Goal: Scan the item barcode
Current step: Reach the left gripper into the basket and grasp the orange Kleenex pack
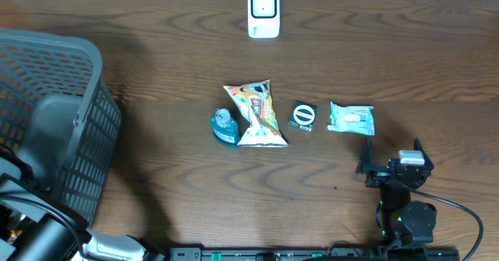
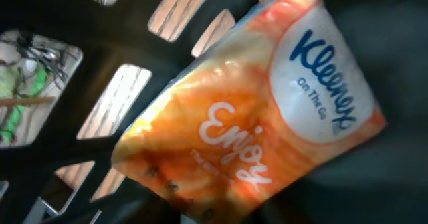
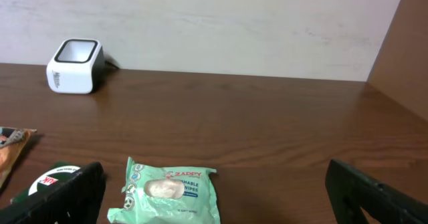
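Overhead: scanner (image 1: 263, 13) top centre of the counter (image 1: 156, 51). Basket (image 1: 86, 121) far left. Right pincer (image 1: 391, 152) lower right, spread, empty.

Left wrist: Kleenex pack (image 2: 267, 117) fills the frame, inside the basket by its slotted wall. Left pincer's fingers grip the pack. Likely risk: the soft pack slips or snags on the slots; barcode side unseen.

Right wrist: wipes pack (image 3: 170, 190) lies bottom centre, easily nudged.

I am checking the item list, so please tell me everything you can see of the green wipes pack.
The wipes pack is a soft mint-green plastic pouch with a label reading Zappy wipes. It lies flat, label up, on the wooden table, apart from the small black packet beside it. Nothing touches it; the open right hand faces it.
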Tool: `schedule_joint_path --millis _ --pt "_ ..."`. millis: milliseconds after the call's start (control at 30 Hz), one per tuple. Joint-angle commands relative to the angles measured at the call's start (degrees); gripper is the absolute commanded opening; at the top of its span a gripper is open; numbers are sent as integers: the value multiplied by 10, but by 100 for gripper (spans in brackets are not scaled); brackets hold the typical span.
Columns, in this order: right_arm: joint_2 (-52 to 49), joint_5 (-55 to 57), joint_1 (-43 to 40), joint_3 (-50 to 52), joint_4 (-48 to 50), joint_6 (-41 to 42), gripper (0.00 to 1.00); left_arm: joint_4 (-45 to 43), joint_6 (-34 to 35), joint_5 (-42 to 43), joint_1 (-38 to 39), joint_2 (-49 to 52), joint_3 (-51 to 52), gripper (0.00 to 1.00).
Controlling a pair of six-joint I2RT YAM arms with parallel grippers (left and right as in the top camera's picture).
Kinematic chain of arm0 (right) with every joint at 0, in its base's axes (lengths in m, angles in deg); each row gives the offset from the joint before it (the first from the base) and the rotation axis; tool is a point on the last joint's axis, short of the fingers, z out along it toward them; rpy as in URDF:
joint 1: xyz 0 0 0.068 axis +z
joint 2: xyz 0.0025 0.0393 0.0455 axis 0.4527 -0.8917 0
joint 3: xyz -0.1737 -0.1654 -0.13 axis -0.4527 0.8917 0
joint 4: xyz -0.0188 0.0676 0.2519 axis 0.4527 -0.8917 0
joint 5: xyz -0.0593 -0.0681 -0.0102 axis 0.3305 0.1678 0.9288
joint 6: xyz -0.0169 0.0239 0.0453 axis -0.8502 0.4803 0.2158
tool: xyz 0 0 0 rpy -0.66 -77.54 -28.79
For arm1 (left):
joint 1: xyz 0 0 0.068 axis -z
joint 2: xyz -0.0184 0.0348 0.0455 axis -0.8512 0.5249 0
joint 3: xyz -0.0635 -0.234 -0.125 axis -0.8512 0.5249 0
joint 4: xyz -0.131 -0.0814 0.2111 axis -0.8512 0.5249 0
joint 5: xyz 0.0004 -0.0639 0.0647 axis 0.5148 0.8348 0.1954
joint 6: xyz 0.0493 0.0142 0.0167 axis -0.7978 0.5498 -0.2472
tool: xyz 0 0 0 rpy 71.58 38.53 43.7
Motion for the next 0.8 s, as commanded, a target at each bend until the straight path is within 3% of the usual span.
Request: schedule_joint_path --millis 0,233,367,533,767 --pt "3 -1 3 0 -2 -5 99 9 1 2 -7 19 19 8" --pt "3 -1 3 0 -2 -5 99 4 0 57 17 15 14 8" --pt "3 -1 3 0 -2 -5 99 5 -17 82 71 -1 -10 7" --pt "3 -1 3 0 -2 -5 99 12 -34 81 128 -54 -38 8" --pt "3 -1 3 0 -2 -5 99 6 -34 82 145 -168 -43 7"
